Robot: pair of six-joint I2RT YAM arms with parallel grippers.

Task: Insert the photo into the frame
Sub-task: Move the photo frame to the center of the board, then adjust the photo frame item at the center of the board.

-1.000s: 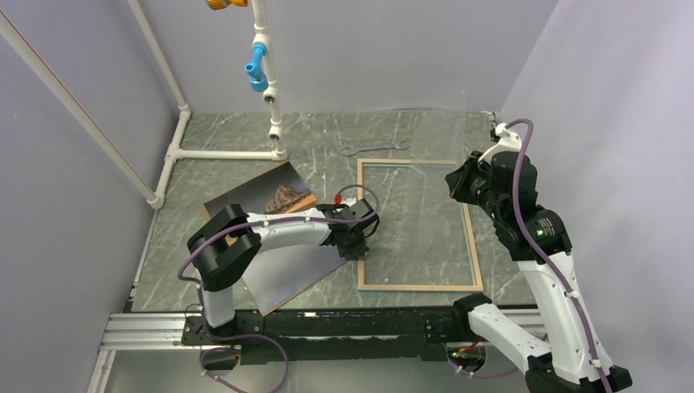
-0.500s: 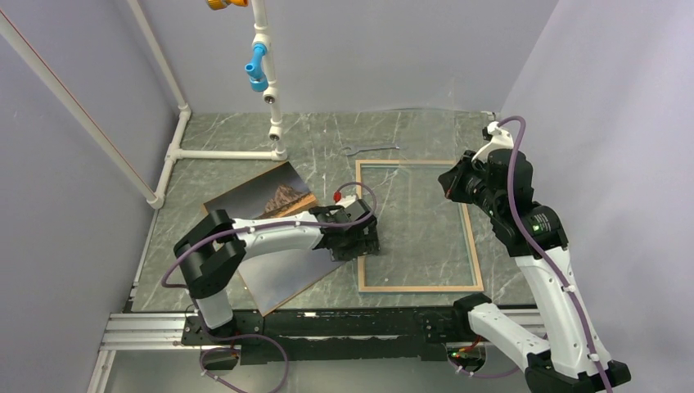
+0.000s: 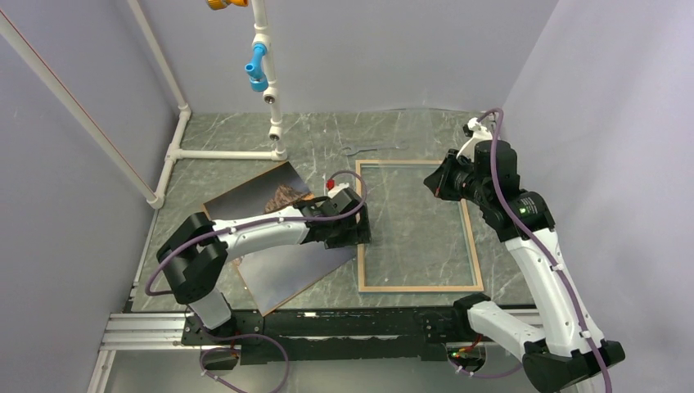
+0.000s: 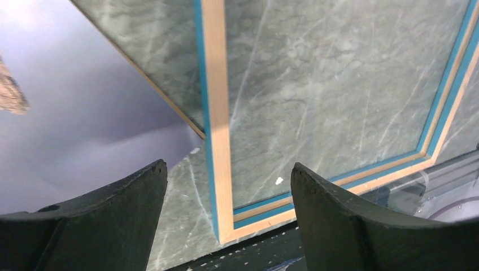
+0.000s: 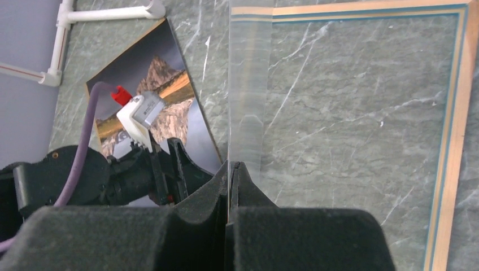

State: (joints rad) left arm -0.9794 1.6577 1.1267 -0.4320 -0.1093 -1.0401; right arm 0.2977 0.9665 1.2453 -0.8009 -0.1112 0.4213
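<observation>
The marble surface (image 3: 327,135) fills the middle of the top view. The frame (image 3: 419,286) lies flat at centre-right with its tan back up and a thin blue edge showing. That way up probably suits the job, since the contents drop in from behind. Its opening shows only bare marble.

The photo (image 3: 286,270) is not in the frame. It lies picture-side up at centre-left, turned at an angle, with its right corner just beside the frame's left rail. The left arm stretches across it.

The clear sheet (image 5: 248,79) shows in the right wrist view as a pale band running up from the fingers towards the frame's upper-left corner. Whether its far edge touches the frame cannot be told. It is likely held up because it belongs in the frame ahead of the photo.

The right pincer (image 5: 230,166) is closed tight on the sheet's near edge, above the frame's upper right in the top view. The left pincer (image 4: 229,165) is spread wide and grips nothing. It hangs over the frame's left rail near the bottom corner, with the photo's edge to its left, which looks like a good spot to reach for the photo.
</observation>
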